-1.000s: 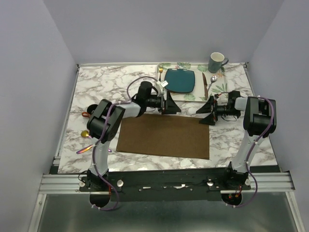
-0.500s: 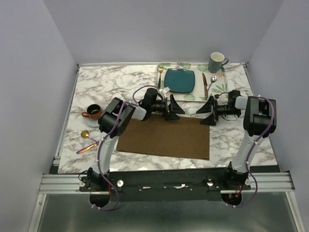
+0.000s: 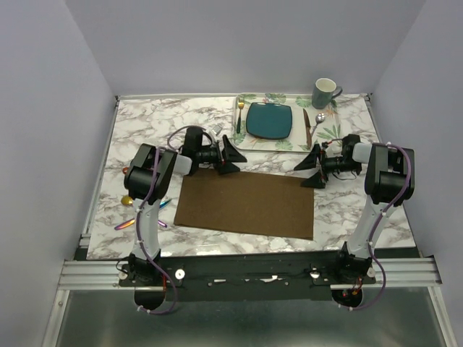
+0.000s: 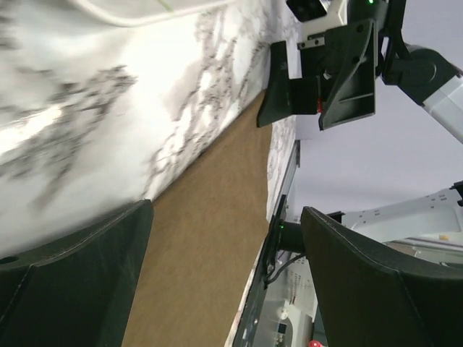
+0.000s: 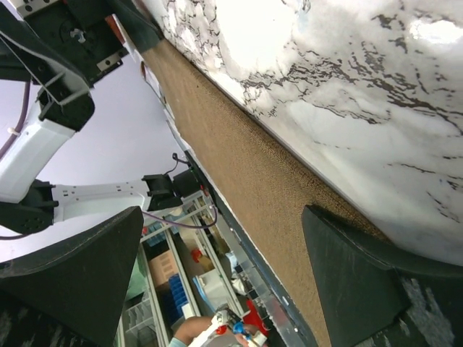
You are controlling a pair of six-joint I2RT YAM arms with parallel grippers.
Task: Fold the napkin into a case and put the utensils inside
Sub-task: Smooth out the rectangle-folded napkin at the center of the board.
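The dark brown napkin point(image 3: 246, 202) lies flat on the marble table, near the middle front. My left gripper point(image 3: 232, 154) is open and empty, lying low at the napkin's far edge, a little left of its middle. My right gripper point(image 3: 308, 168) is open and empty at the napkin's far right corner. The two grippers face each other. The left wrist view shows the napkin point(image 4: 210, 238) between its open fingers point(image 4: 87, 275), with the right gripper point(image 4: 340, 79) ahead. The right wrist view shows the napkin's edge point(image 5: 275, 181). The iridescent utensils point(image 3: 127, 223), one with a golden spoon bowl point(image 3: 126, 200), lie at the table's left edge.
A leaf-printed placemat point(image 3: 289, 142) at the back holds a teal plate point(image 3: 269, 120), a gold fork point(image 3: 239, 112), a dark knife point(image 3: 307, 129) and a silver spoon point(image 3: 318, 119). A grey mug point(image 3: 325, 92) stands at the back right. Grey walls enclose the table.
My left gripper has swung left along the napkin's far edge, from near its middle to a little left of it. The right gripper has not moved.
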